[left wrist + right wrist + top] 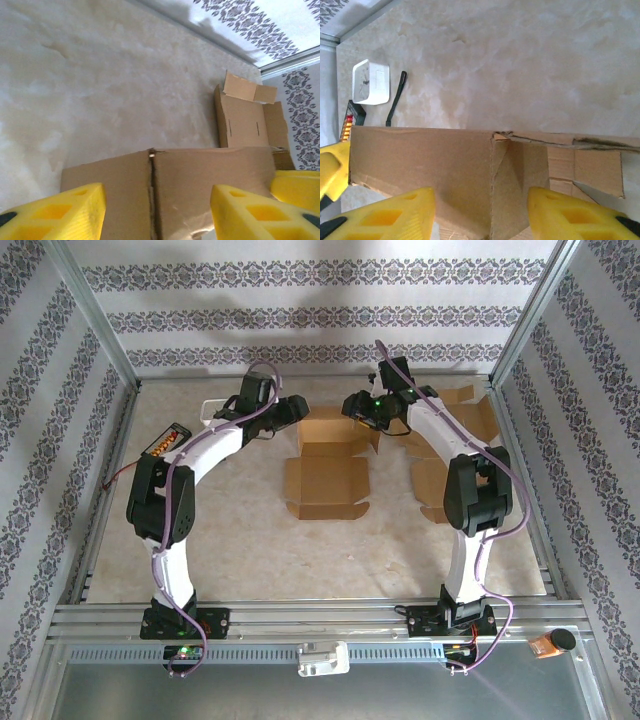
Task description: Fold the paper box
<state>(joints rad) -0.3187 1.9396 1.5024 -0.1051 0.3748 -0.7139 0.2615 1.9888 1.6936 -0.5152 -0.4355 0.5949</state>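
The brown paper box (328, 465) lies in the middle of the table, its front flaps flat and its back walls raised. My left gripper (292, 410) hangs at the back left corner of the box and my right gripper (358, 408) at the back right corner. In the left wrist view the left gripper (157, 212) is open, and a raised wall (200, 185) with a corner seam stands between its yellow fingers (65, 210). The right gripper (480, 215) is open too, its fingers (572, 215) on either side of a folded box corner (492, 185).
Flat spare cardboard blanks (462, 412) lie at the back right, with another (428, 485) under the right arm. A white square clock (370, 81), a black strap (396, 97) and an orange-and-black device (168, 440) sit at the back left. Metal frame rails border the table.
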